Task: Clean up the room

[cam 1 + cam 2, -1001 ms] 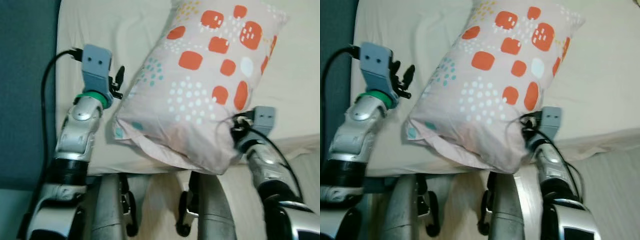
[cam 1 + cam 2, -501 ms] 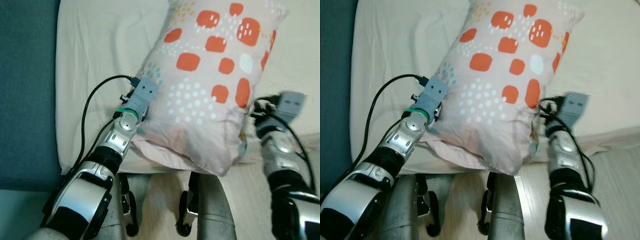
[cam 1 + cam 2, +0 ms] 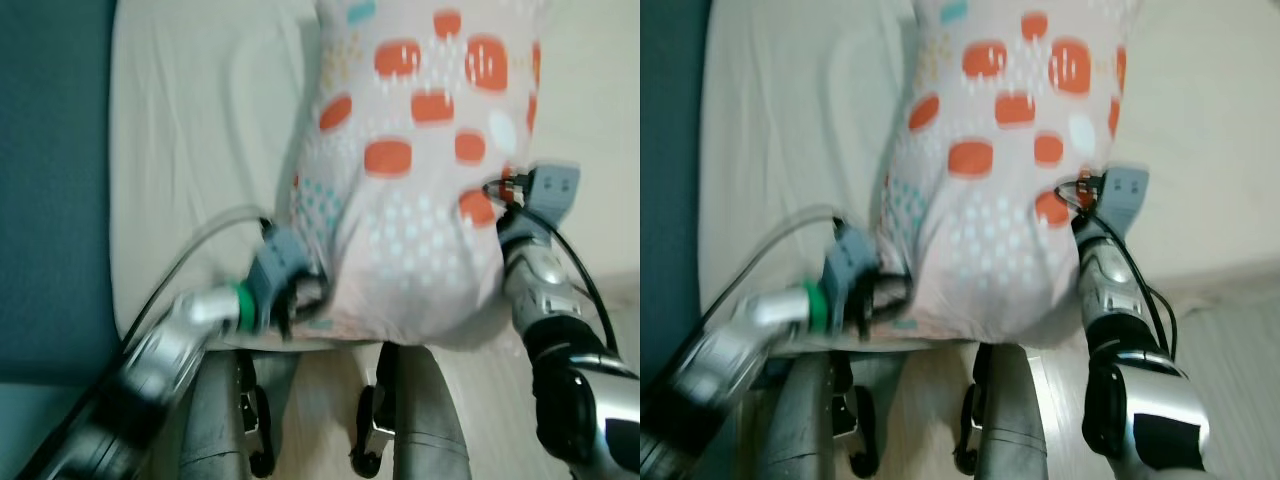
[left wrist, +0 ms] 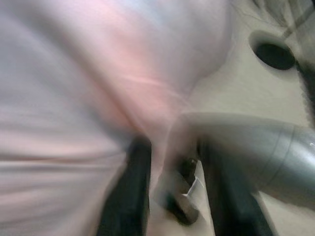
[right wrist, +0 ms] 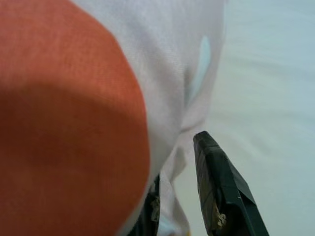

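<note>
A pale pink pillow [image 3: 420,170] with orange patches and teal dots lies lengthwise on the bed, its near end over the bed's front edge. My left gripper [image 3: 295,300], blurred by motion, is at the pillow's near left corner; in the left wrist view pink fabric lies beside its black fingers [image 4: 130,196], which are open. My right gripper [image 3: 500,190] presses into the pillow's right side. In the right wrist view the pillow's edge [image 5: 172,147] sits between the fingers [image 5: 219,191], which are open.
The bed's cream sheet [image 3: 190,130] stretches to the left and right of the pillow. A dark teal surface [image 3: 50,180] borders the bed on the left. My own legs [image 3: 420,420] stand on light floor [image 3: 330,400] below the bed's edge.
The pillow has swung from slanted to nearly straight. My left gripper dropped from beside it to its near left corner. My right gripper rose along the right side.
</note>
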